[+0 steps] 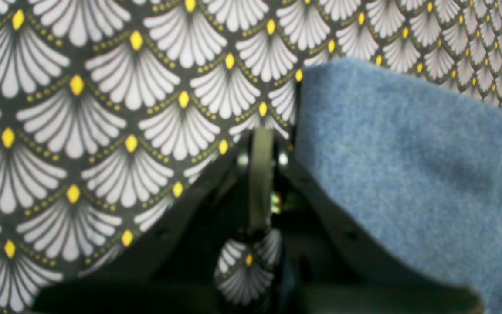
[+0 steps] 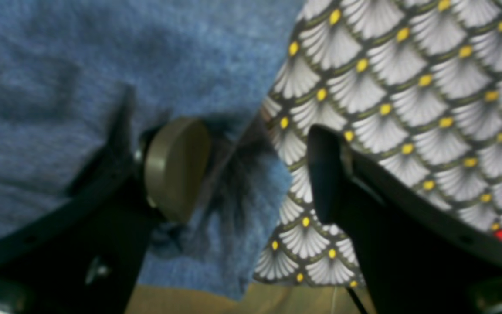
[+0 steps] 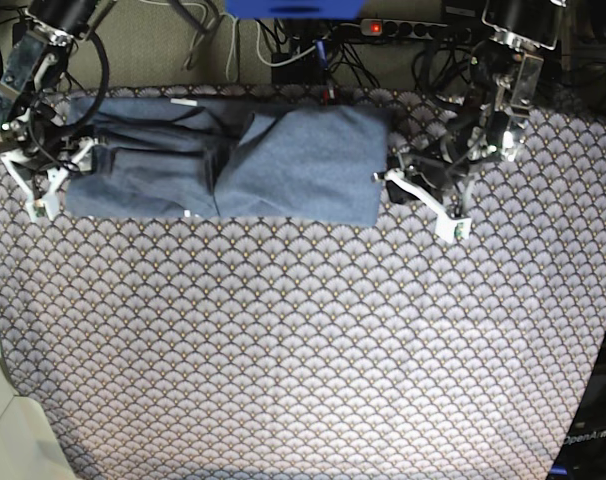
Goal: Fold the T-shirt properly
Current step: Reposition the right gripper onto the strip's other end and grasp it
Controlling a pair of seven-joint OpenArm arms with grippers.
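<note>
Slate-blue T-shirt [image 3: 233, 160] lies folded into a long creased band; left pincer [image 3: 415, 188] clenched beside it, right pincer [image 3: 55, 175] spread wide

The T-shirt [image 3: 233, 160] lies along the far edge of the tabletop [image 3: 303, 340], spread left to right over the tablecloth [image 3: 313, 380]. The right hand [image 3: 48, 180] sits at the shirt's left end, one finger over the cloth and the other over the tablecloth. The left hand [image 3: 423, 190] is just beside the shirt's right edge. A power strip [image 3: 403, 28] lies beyond the far edge.
</note>
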